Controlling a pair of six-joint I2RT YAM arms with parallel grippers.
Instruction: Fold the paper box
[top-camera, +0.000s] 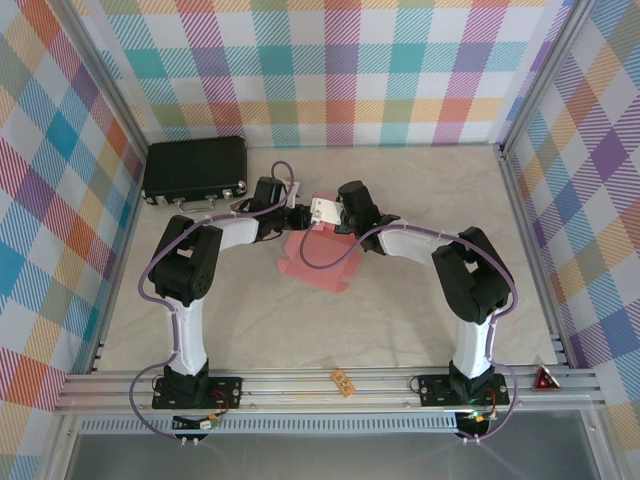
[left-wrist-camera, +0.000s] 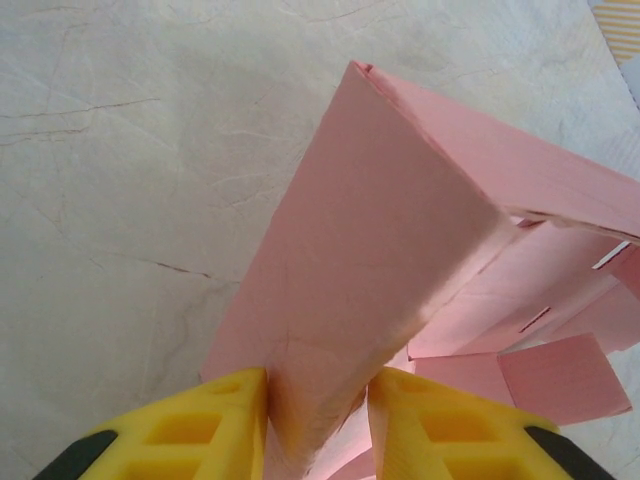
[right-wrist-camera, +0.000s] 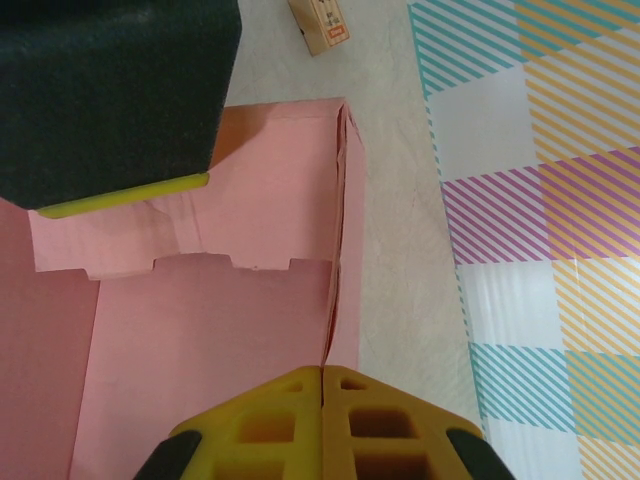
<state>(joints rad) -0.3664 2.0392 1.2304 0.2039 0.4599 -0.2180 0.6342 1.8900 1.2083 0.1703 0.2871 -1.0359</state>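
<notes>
The paper box is salmon-pink card, partly folded, lying mid-table with its far walls raised. My left gripper and right gripper meet over its far edge. In the left wrist view the yellow fingers straddle a doubled-over pink wall, but the left gripper is not shut on it. In the right wrist view the right gripper is shut on the thin upright side wall of the box. The dark body of the left gripper sits over the box's far corner there.
A black hard case lies at the back left, near the left arm's elbow. A small tan block rests on the front rail, and a red triangle sits at the front right. Plaid walls enclose the table.
</notes>
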